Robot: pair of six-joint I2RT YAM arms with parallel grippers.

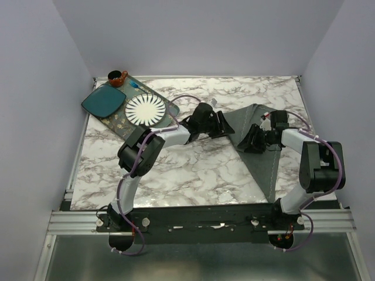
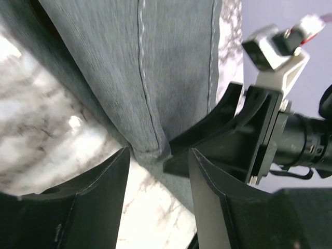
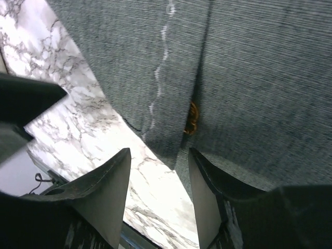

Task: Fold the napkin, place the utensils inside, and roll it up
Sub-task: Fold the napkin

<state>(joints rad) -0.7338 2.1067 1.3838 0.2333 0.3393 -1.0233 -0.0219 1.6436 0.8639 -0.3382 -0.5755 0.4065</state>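
- Nearest the arm bases, the napkin (image 1: 265, 167) tapers to a point close to the near edge of the counter (image 1: 193, 170), right of centre. From there the dark grey cloth widens toward the far right and lies flat in a rough triangle, so I judge that a first fold is made.
- At the cloth's left edge, mid-counter, the right gripper (image 3: 158, 155) has its jaws apart and pinches nothing. A hemmed flap edge and bare marble show in the gap.
- A small orange-brown speck (image 3: 192, 119) sits at the seam under that flap; I cannot tell what it is. I cannot make out the utensils in any view.
- Just beyond, the left gripper (image 2: 158, 155) faces the right one from close by. Its jaws also stand apart, with a stitched corner of the cloth at their mouth, not clamped.
- The step in hand looks like taking this edge for another fold. To do it well, push the jaws further over the corner before closing, so they catch the hem and every layer, not the tip alone.
- Lift low, carry the edge across and lay it hem on hem. A high lift would let the soft cloth sag and undo the fold beneath.
- The two grippers are close, so move one at a time, or they may knock.
- Farthest, at the far left corner, a tray (image 1: 171, 106) holds a teal plate (image 1: 102, 100) and a white ribbed plate (image 1: 145, 109). A brown cup (image 1: 116, 76) sits at its far edge, well apart from the napkin.
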